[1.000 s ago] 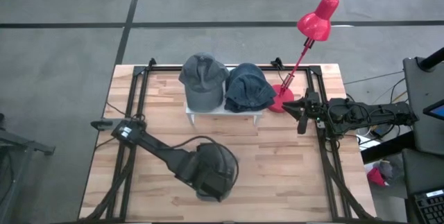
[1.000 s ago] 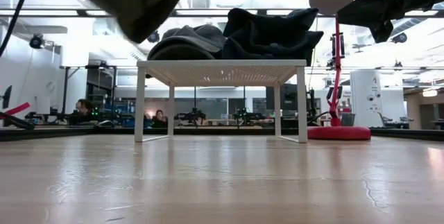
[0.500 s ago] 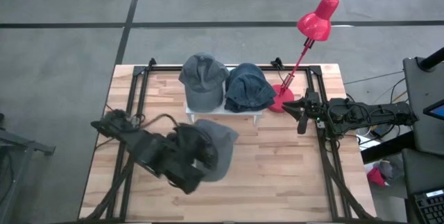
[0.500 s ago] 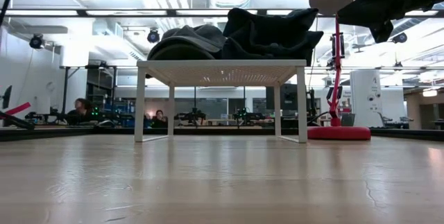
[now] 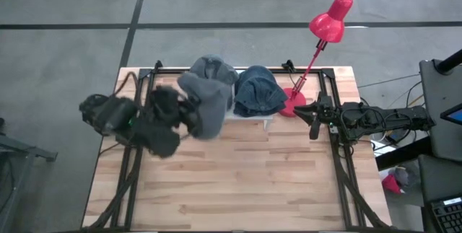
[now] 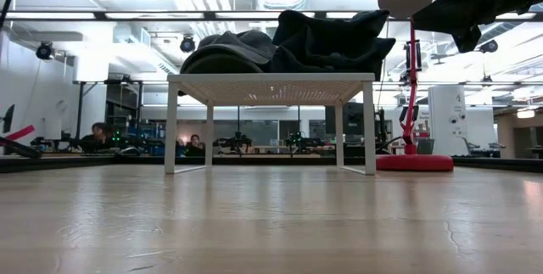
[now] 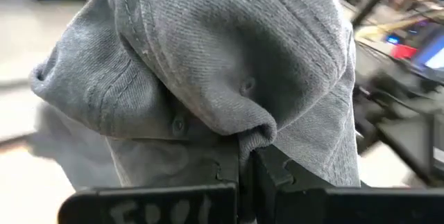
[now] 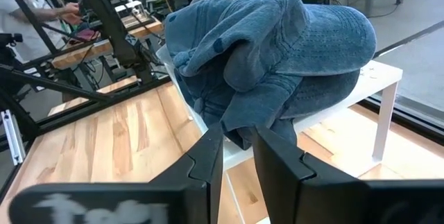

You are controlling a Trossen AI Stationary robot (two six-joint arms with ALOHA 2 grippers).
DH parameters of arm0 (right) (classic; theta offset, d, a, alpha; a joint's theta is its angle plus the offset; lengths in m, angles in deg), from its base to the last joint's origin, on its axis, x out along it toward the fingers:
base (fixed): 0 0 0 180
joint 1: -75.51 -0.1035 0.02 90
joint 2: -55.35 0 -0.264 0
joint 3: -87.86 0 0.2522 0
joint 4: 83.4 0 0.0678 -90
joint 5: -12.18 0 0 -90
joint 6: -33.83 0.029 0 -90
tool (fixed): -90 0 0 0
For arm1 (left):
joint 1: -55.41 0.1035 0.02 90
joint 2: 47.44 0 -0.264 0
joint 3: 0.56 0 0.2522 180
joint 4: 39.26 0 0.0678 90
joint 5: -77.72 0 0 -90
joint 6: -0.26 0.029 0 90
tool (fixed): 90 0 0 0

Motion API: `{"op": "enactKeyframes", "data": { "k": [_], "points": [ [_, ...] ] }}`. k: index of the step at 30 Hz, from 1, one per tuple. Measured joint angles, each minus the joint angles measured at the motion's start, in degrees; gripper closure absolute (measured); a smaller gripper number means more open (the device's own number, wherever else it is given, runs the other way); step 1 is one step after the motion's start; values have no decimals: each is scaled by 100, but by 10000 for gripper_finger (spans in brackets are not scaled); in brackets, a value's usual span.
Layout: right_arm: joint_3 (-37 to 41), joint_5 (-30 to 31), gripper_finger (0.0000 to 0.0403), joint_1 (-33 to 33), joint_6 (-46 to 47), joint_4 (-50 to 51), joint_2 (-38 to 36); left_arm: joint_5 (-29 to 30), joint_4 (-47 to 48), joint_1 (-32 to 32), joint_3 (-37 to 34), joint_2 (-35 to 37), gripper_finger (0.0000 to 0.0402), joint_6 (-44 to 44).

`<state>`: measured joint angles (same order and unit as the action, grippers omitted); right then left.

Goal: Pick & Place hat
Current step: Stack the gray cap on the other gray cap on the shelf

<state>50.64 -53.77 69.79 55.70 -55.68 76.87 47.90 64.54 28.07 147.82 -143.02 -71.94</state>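
The light wooden slatted table (image 5: 245, 182) carries a small white metal stand (image 6: 271, 79) at its far middle, with a red desk lamp (image 5: 328, 18) just to the stand's right. Three hats show: a grey cloth cap (image 6: 229, 53) lying on the stand's left half, a dark blue denim cap (image 5: 258, 91) on its right half, and a second grey cotton cap (image 5: 203, 103) held aloft. The left gripper (image 7: 246, 165) has its jaws pinched tight on that cap's fabric, which hangs beyond the fingers, over the stand's left end and overlapping the resting grey cap. The right gripper (image 8: 232, 151), jaws narrowly parted and empty, waits right of the stand, pointed at the denim cap. The left arm is plainly nearer the drop spot.
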Motion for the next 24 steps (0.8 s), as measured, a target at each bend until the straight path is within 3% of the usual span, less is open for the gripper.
{"op": "enactKeyframes", "data": {
  "k": [4, 12, 24],
  "points": [
    [0, 0, 319, 1, 7, 0, 0, -16, 0, 665, 2, 49, 394, 627],
    [0, 0, 315, 2, 22, 37, 0, -1151, 0, 2170, 0, -278, 394, 1035],
    [0, 0, 335, 2, 22, 79, 2, -1479, -2, 2924, -7, -993, 394, 1462]
  ]
}}
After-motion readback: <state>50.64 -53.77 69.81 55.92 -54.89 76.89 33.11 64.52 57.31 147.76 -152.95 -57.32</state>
